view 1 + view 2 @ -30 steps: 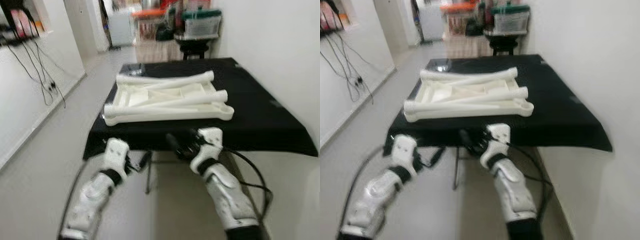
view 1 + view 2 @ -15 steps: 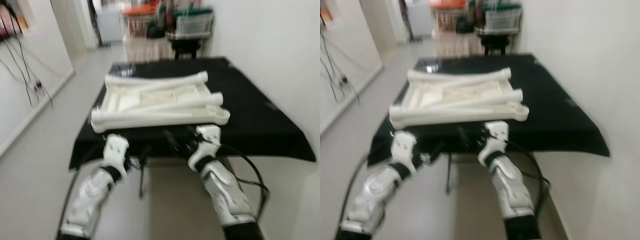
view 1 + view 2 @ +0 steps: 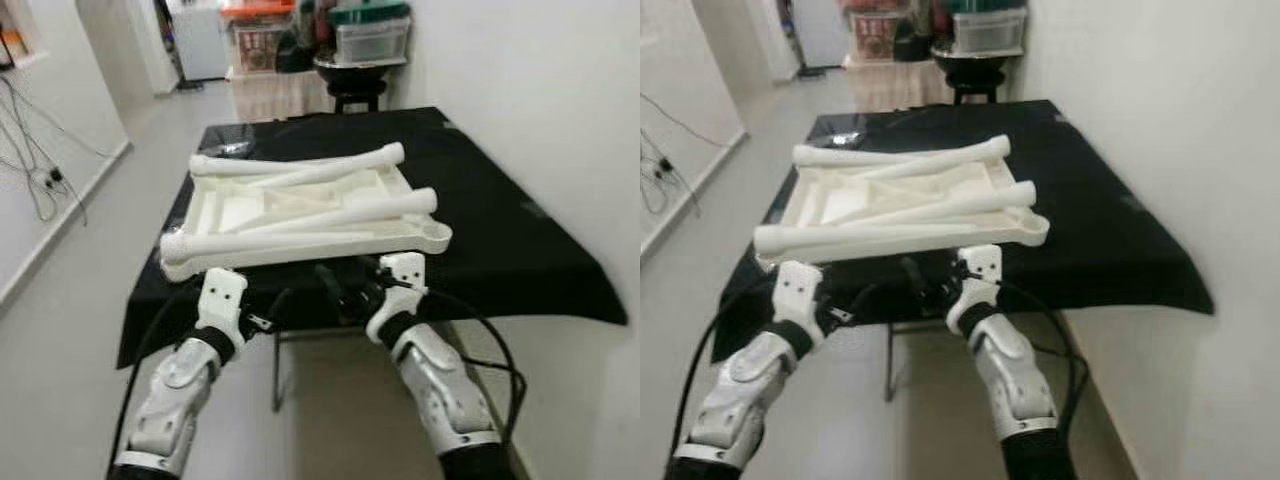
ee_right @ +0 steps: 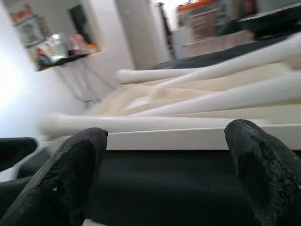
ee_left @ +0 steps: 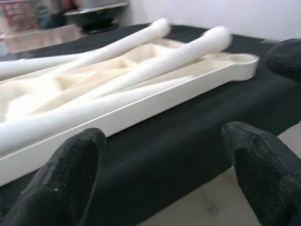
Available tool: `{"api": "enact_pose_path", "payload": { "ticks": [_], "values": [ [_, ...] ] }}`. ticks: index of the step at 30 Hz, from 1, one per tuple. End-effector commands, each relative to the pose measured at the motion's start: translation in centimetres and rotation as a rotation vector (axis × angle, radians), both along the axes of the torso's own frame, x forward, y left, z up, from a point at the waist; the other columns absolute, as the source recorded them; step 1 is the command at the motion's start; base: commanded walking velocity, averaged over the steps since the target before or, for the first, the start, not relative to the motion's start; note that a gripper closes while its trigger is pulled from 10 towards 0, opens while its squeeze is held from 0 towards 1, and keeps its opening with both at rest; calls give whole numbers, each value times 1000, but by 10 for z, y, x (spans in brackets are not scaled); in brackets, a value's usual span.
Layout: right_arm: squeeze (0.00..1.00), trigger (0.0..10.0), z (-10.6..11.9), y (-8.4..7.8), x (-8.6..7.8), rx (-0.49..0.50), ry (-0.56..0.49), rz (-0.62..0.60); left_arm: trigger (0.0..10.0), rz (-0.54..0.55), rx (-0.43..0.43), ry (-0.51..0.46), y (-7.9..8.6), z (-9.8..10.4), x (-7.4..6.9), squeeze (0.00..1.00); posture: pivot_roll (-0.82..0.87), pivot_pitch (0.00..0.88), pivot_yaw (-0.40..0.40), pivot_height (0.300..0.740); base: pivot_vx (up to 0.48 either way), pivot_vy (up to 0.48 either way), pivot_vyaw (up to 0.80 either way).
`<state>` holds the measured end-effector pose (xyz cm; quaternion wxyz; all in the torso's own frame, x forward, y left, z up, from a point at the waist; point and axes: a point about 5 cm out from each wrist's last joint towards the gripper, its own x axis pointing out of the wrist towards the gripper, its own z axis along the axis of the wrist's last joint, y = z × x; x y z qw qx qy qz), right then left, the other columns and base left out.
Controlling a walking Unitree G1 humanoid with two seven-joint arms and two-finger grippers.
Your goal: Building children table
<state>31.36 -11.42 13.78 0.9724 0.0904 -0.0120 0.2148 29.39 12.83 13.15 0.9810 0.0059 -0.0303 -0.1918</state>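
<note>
A white children's tabletop lies upside down on a black-covered table. Several white legs lie loose on it: one along the back, one slanting across the middle, one along the front rim. My left gripper hangs just before the table's front edge, below the tabletop's left part. In the left wrist view the left gripper is open, facing the tabletop's front rim. My right gripper is at the front edge near the middle, also open, with nothing between its fingers.
A white wall runs close along the table's right side. Behind the table stands a dark stool with plastic boxes on it. Cables hang on the left wall. Open floor lies to the table's left.
The camera has come nearer to the table and the picture is sharper. Both grippers now sit closer to the table's front edge. The tabletop and legs have not moved.
</note>
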Motion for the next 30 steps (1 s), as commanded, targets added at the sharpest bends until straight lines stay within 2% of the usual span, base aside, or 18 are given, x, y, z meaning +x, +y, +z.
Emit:
{"api": "enact_pose_path", "payload": {
  "ticks": [1, 30],
  "values": [
    [0, 10000, 0, -2, 0, 15, 2, -9, 10000, -5, 4, 8, 0, -2, -1, 0, -46, 0, 30, 740, 352, 0, 0],
    [0, 10000, 3, -5, 2, 31, 2, -2, 10000, 19, -14, -3, 2, 2, 0, 0, -42, 0, 25, 740, 368, 0, 0]
  ]
}}
